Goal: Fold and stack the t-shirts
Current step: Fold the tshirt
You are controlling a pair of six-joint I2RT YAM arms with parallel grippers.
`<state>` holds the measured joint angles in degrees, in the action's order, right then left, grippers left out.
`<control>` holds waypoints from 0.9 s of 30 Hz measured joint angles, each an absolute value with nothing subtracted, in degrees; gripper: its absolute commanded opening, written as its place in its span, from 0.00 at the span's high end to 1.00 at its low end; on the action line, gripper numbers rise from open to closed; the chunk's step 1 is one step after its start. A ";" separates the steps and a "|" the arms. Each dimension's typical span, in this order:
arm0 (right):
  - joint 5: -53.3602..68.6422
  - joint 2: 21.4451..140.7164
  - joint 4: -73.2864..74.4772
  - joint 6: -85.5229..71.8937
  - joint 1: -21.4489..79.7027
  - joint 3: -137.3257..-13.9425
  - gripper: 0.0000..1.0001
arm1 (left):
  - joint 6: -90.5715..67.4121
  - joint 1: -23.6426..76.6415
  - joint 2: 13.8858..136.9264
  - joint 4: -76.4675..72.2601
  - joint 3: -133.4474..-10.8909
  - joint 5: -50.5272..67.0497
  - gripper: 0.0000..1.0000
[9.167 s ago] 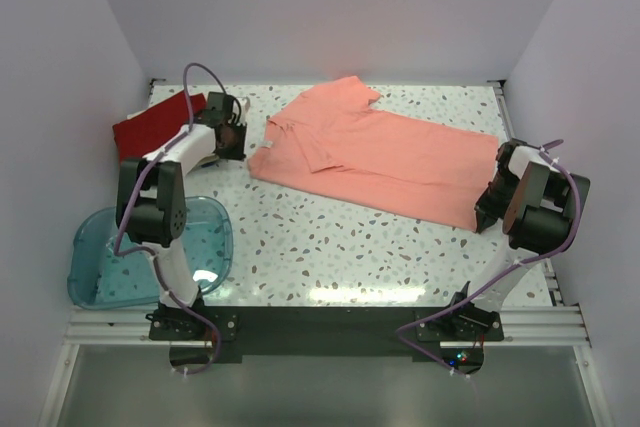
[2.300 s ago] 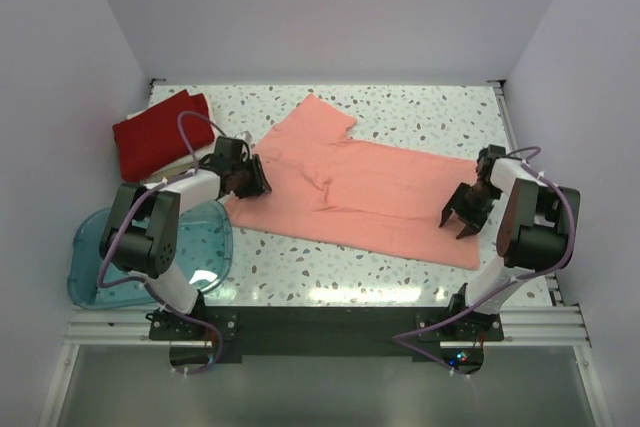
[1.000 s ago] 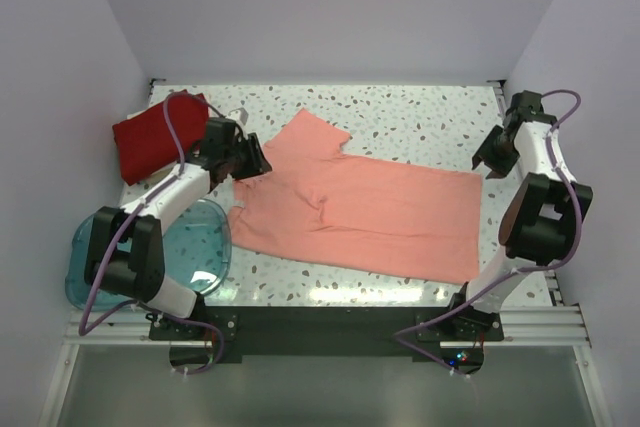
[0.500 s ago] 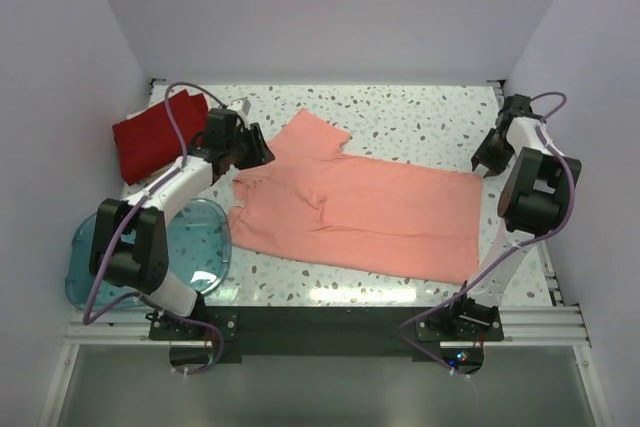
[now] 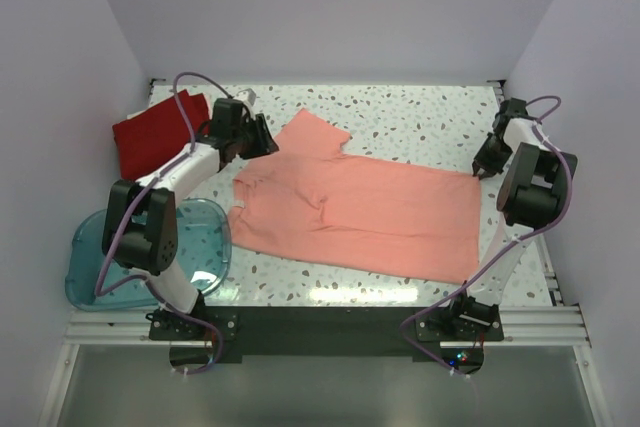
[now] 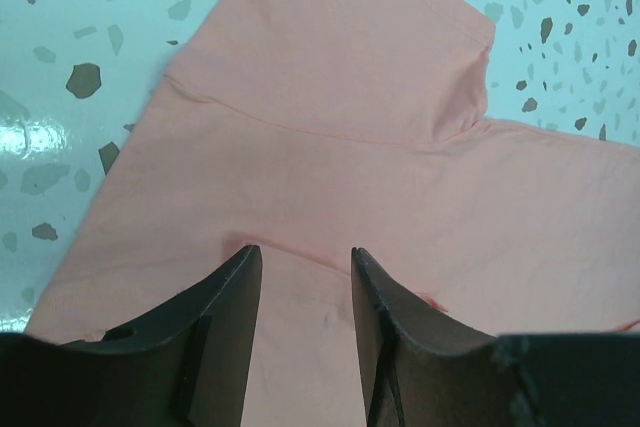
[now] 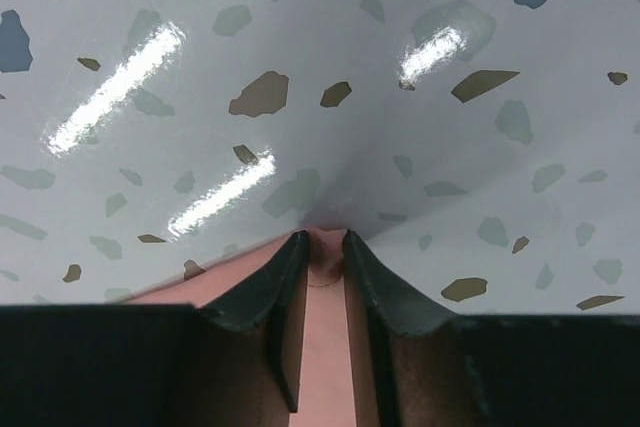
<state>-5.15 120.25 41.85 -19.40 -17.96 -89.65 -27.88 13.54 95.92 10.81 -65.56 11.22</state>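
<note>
The right gripper (image 7: pixel 325 239) pinches the far right corner of the salmon-pink t-shirt (image 5: pixel 370 212) between nearly closed fingers. The left gripper (image 6: pixel 303 262), fingers a narrow gap apart (no cloth visibly gripped), sits over the collar end. The garment lies spread on the speckled table (image 5: pixel 420 112), with a deep red t-shirt (image 5: pixel 155 137) at far left.

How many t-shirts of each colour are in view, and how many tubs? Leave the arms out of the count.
salmon-pink t-shirt: 1
deep red t-shirt: 1
blue tub: 1
Total: 3
</note>
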 measured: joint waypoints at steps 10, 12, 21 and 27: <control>-5.21 120.38 41.56 -19.38 -17.91 -89.80 0.92 | -23.24 13.54 110.63 6.24 -78.06 11.09 0.52; -5.23 120.38 41.54 -19.38 -17.91 -89.76 0.92 | -22.06 13.54 114.67 4.71 -81.89 11.00 0.51; -5.19 120.22 41.25 -19.38 -17.91 -89.38 0.92 | -16.62 13.58 130.67 0.10 -97.32 11.11 0.50; -4.97 120.22 41.28 -19.44 -17.91 -89.38 0.92 | -13.65 13.78 137.01 -1.52 -102.96 11.09 0.43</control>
